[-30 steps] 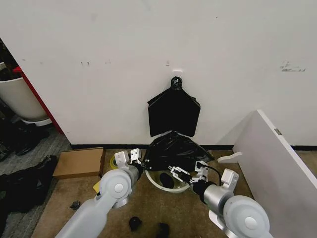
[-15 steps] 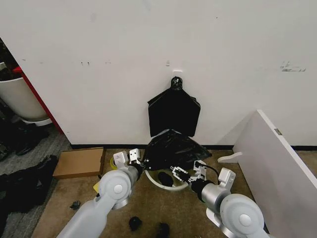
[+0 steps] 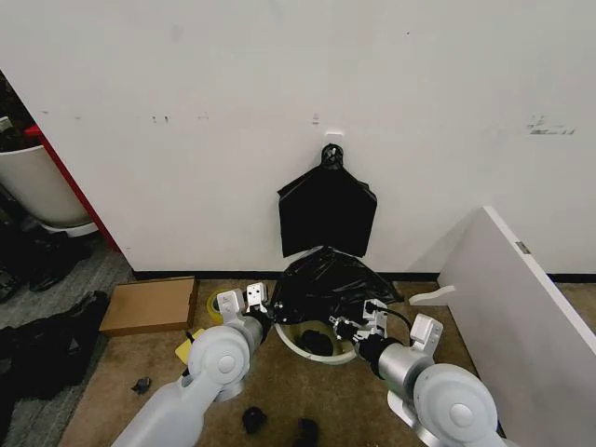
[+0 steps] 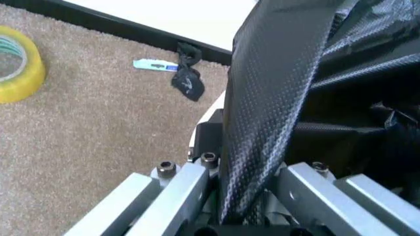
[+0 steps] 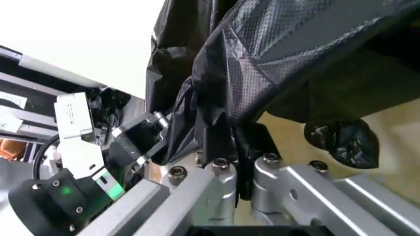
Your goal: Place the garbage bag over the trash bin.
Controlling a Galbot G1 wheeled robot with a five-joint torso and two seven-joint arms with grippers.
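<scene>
Low against the wall: garbage bag (image 3: 326,279), black and glossy, bunched over the far half of the trash bin (image 3: 291,343), near part of the white rim bare and a dark lump inside. Draped, not pulled down around the wall of the bin.

Left gripper (image 3: 265,310) at the bag's left edge, just beside the rim. Seen from the left wrist: a taut strip of the textured plastic (image 4: 262,113) running straight down between the two metal fingers (image 4: 180,189), pinched there, fingers nearly together with only the film between them. Beyond it on the carpet: yellow tape roll (image 4: 16,66), small blue-and-white tube (image 4: 156,65), scrap of black plastic (image 4: 188,81).

Right gripper (image 3: 343,326) at the bag's near right edge, over the bin's opening. Seen from the right wrist: folds of the bag (image 5: 262,64) gathered down into the gap between the fingers (image 5: 217,182), clamped on a crumpled pleat; a loose black wad (image 5: 345,140) lying in the bin just past them; the left gripper (image 5: 141,132) farther off across the bag.

Further out: flat black kite-shaped bundle (image 3: 326,209) hung on the wall above, cardboard box (image 3: 149,304) on the floor to the left, white board (image 3: 517,298) leaning to the right.
</scene>
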